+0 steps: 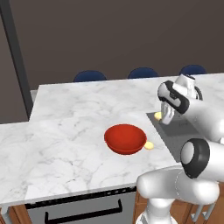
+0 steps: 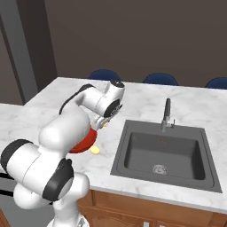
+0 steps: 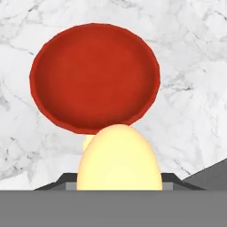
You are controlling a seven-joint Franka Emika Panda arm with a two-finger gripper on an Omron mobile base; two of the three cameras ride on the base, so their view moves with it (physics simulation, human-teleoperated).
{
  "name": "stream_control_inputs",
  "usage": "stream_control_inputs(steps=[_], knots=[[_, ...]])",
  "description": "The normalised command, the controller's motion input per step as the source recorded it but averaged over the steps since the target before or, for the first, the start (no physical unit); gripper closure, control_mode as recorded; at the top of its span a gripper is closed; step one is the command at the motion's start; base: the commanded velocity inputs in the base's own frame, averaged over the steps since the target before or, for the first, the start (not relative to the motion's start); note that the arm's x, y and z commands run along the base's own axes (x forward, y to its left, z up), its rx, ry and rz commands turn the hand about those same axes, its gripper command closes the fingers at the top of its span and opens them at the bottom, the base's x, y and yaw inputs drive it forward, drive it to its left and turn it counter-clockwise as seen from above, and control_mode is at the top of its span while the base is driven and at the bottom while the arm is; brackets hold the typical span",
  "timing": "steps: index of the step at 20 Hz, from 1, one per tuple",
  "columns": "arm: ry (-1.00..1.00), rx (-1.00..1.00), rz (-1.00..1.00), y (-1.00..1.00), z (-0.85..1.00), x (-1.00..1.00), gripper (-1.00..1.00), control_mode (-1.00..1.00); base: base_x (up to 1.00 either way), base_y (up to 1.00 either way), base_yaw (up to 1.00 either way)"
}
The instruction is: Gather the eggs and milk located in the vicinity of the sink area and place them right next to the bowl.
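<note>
Two eggs are on show. One egg (image 3: 119, 157) sits pinched between the jaws of the gripper (image 1: 166, 115), filling the lower middle of the hand view as a big pale-yellow oval; in the left base view it shows as a yellow spot (image 1: 158, 116) right of centre, at the far edge of the sink. The second egg (image 1: 149, 145) lies on the marble counter (image 1: 70, 131), touching or just beside the right rim of the bowl; in the right base view it is the small yellow blob (image 2: 95, 150) left of centre, and in the hand view only a sliver of it (image 3: 87, 142) peeks out behind the held one, right at the bowl's near rim.

There is one bowl (image 1: 125, 138), red, round and shallow, standing upright in the middle of the left base view. From the hand view it fills the upper half (image 3: 95, 77), and nothing lies inside it. In the right base view the arm hides most of it, leaving a red edge (image 2: 86, 142).

One sink (image 2: 166, 153), dark grey with a round drain, takes up the right half of the right base view, with one dark faucet (image 2: 166, 114) at its far rim. The held egg hangs between sink and bowl.

Behind the counter, along the upper part of the left base view, three blue chair backs (image 1: 89, 76) show.
</note>
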Motion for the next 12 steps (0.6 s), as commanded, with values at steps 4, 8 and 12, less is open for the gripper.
stream_control_inputs(steps=[4,8,12], knots=[[0.02,0.0,0.33,0.01,-0.23,0.0,1.0,-1.0,0.0,0.0,0.0],[0.07,-0.03,0.22,0.06,-0.4,0.0,1.0,-1.0,0.0,0.0,0.0],[0.0,-0.05,0.15,0.01,-0.35,0.0,1.0,-1.0,0.0,0.0,0.0]])
